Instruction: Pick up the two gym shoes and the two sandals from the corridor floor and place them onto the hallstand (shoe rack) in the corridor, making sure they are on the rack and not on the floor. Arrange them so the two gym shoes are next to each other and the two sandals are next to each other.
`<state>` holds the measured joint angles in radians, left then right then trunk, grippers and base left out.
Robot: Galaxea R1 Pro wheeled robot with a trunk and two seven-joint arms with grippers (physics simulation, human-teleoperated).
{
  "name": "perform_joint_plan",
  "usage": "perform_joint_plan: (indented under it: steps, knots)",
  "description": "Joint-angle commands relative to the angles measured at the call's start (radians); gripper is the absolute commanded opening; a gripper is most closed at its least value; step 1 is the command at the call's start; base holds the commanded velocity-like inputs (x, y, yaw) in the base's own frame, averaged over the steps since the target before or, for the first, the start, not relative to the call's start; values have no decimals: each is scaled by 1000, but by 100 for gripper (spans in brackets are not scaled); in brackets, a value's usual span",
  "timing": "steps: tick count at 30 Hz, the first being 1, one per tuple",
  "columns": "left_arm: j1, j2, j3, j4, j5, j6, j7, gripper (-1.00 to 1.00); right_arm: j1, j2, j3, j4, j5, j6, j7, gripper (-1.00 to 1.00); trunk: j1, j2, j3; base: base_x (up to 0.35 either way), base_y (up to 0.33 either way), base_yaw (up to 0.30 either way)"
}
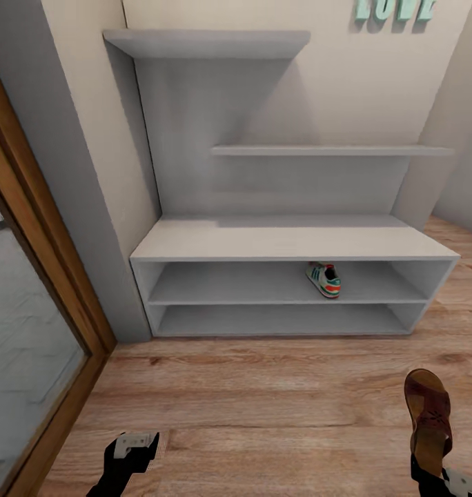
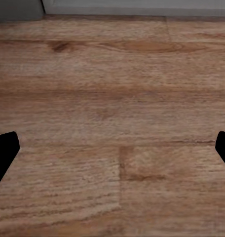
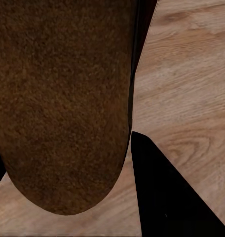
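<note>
The right gripper point(image 1: 429, 476) is gripping a brown sandal point(image 1: 428, 414) by what looks like its heel; the left gripper point(image 1: 136, 445) is hanging wide open, empty. Carrying the sandal to the hallstand point(image 1: 291, 241), it is best landing well apart from the gym shoe point(image 1: 323, 279).

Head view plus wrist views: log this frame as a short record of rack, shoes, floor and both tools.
rack: grey, against the wall ahead
sneaker: one, on the upper open shelf, right of centre
sandal: held by right tool, above the floor
left tool: open, nothing between its fingers, over bare planks
bench top: nothing on it
other shoes: none seen in these views
</note>
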<state>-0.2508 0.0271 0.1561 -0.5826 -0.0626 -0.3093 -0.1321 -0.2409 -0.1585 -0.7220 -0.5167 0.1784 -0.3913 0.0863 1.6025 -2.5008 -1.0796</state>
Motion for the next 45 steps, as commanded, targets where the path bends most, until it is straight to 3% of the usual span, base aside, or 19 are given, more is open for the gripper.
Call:
perform_joint_plan:
  steps: [1, 13, 21, 22, 23, 24, 26, 27, 28, 30, 31, 33, 36, 38, 41, 45]
  knots:
    - [-1, -1, 7, 1, -6, -4, -8, 100, -1, 1, -8, 0, 3, -3, 7, -100, 0, 0, -1, -11, 302, 0]
    - [-1, -1, 8, -46, -6, -2, -5, 100, -1, 0, -8, 0, 3, -2, 6, -100, 0, 0, -1, -2, 302, 0]
    - [1, -5, -4, -41, -10, -4, -22, 100, -1, 2, -8, -2, 3, -3, 6, -100, 0, 0, -1, 0, 54, 0]
    - [1, -5, -6, -39, -11, -4, -44, 100, -1, 1, -8, -2, 3, -3, 6, -100, 0, 0, -1, 0, 5, 0]
    - [1, 1, -8, -37, -10, -1, -198, 100, -1, 1, -8, -1, 3, -2, 6, -100, 0, 0, -1, 0, 1, 0]
    - [1, 2, -6, -39, -9, 0, -233, 100, -1, 1, -8, -1, 3, -2, 6, -100, 0, 0, -1, 0, 1, 0]
    - [1, 7, 8, -43, -8, 2, -382, 100, -1, 1, -6, 0, 4, -1, 8, -100, 0, 0, -1, 0, 0, 0]
    - [1, 21, 58, -44, -5, 3, -519, 100, -1, 1, -4, 1, 5, 1, 10, -100, 0, 0, -1, 0, 0, 0]
    - [1, 32, 101, -43, 1, 3, -576, 100, -1, 2, -1, 1, 5, 2, 12, -100, 0, 0, -1, 0, 0, 0]
    - [1, 41, 152, -40, 13, 2, -632, 100, -1, 3, 5, 2, 6, 3, 13, -100, 0, 0, -1, 0, 0, 0]
    - [1, 47, 204, -37, 27, 1, -688, 100, -1, 6, 19, 3, 8, 4, 14, -100, 0, 0, -1, 0, 0, 0]
    - [1, 53, 270, -36, 39, 6, -773, 100, -1, 16, 58, 5, 11, 7, 13, -100, 0, 0, -1, 0, 0, 0]
    - [-1, 56, 315, -37, 42, 11, -847, 100, -2, 25, 118, 5, 13, 17, 11, -100, 0, 0, -1, 0, 0, 0]
    - [-1, 58, 336, -38, 41, 13, -892, 100, -3, 33, 187, 4, 14, 43, 8, -100, 0, 0, -1, 0, 0, 0]
    - [-3, 60, 347, -38, 29, 14, -924, 100, -12, 56, 287, -1, 14, 145, 5, -100, 0, 0, -1, 0, 0, 0]
    - [-5, 60, 350, -39, -1, 15, -935, 100, -56, 88, 345, -12, 14, 309, 2, -100, 0, 0, -1, 0, 0, 0]
